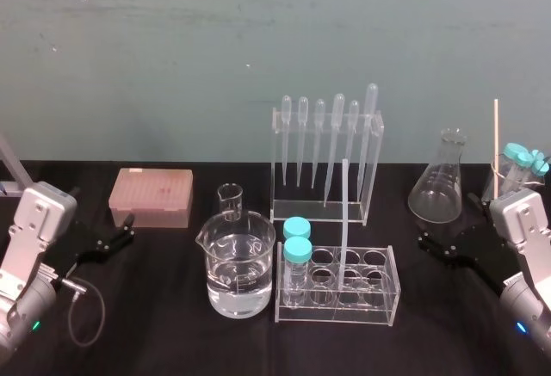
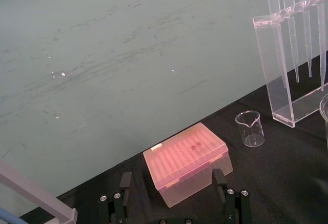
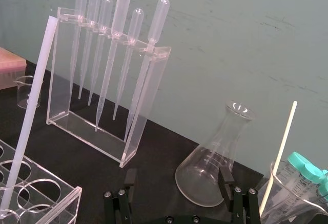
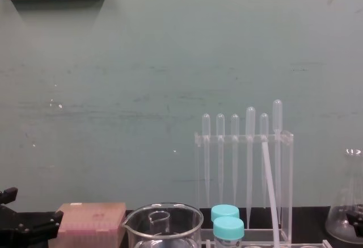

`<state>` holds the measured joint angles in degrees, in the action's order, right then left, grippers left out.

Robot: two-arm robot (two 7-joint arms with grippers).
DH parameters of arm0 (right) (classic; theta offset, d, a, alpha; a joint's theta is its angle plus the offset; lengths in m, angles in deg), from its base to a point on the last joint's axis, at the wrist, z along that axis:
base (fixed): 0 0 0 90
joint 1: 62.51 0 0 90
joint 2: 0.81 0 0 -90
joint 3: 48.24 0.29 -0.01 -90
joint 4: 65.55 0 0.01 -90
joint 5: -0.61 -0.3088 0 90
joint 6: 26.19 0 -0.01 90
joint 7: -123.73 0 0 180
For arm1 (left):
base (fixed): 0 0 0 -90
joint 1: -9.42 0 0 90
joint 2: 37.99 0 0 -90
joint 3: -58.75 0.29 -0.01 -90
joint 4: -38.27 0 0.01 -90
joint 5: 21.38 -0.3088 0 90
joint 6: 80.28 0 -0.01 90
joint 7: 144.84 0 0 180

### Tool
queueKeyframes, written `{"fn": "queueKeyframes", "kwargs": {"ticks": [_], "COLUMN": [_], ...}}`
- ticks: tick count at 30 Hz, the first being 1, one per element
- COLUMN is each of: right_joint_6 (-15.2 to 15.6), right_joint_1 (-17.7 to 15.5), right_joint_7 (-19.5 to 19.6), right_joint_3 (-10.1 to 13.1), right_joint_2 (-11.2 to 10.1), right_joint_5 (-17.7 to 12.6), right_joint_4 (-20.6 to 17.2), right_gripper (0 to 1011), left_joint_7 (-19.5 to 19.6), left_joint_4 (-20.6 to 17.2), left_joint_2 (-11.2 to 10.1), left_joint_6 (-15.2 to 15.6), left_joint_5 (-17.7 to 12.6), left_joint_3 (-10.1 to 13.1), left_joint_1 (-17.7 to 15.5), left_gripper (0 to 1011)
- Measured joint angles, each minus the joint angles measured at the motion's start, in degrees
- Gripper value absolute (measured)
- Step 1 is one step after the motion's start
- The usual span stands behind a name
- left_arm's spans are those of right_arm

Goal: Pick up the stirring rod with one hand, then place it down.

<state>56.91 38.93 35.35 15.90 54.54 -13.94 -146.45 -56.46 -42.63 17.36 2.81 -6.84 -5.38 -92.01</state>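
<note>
Black surface before a teal wall: the stirring rod is standing tilted in the clear tube rack, between the left jaws and right jaws, both gaping wide and empty.

Stirring rod was translucent white; tip box pink (fine grid on top); tube caps teal; tabletop plain black; wall pale green, scuffed with faint streaks.

stirring rod: milky plastic, matt-ish
pipette rack: clear glossy acrylic
flask: smooth shiny glass
table: matt black cloth
</note>
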Motion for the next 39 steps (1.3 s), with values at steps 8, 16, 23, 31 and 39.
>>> {"fn": "queueKeyframes", "kwargs": {"ticks": [8,16,23,31,39], "right_joint_6": [0.0,0.0,0.0,0.0,0.0], "right_joint_1": [0.0,0.0,0.0,0.0,0.0], "right_joint_7": [0.0,0.0,0.0,0.0,0.0], "right_joint_3": [0.0,0.0,0.0,0.0,0.0], "right_joint_2": [0.0,0.0,0.0,0.0,0.0], "right_joint_5": [0.0,0.0,0.0,0.0,0.0], "right_joint_4": [0.0,0.0,0.0,0.0,0.0], "right_gripper": [1003,1003,1003,1003,1003], "left_joint_7": [0.0,0.0,0.0,0.0,0.0], "left_joint_4": [0.0,0.0,0.0,0.0,0.0], "left_joint_2": [0.0,0.0,0.0,0.0,0.0], "left_joint_6": [0.0,0.0,0.0,0.0,0.0], "left_joint_5": [0.0,0.0,0.0,0.0,0.0], "left_joint_3": [0.0,0.0,0.0,0.0,0.0], "left_joint_1": [0.0,0.0,0.0,0.0,0.0], "left_gripper": [1000,1000,1000,1000,1000]}}
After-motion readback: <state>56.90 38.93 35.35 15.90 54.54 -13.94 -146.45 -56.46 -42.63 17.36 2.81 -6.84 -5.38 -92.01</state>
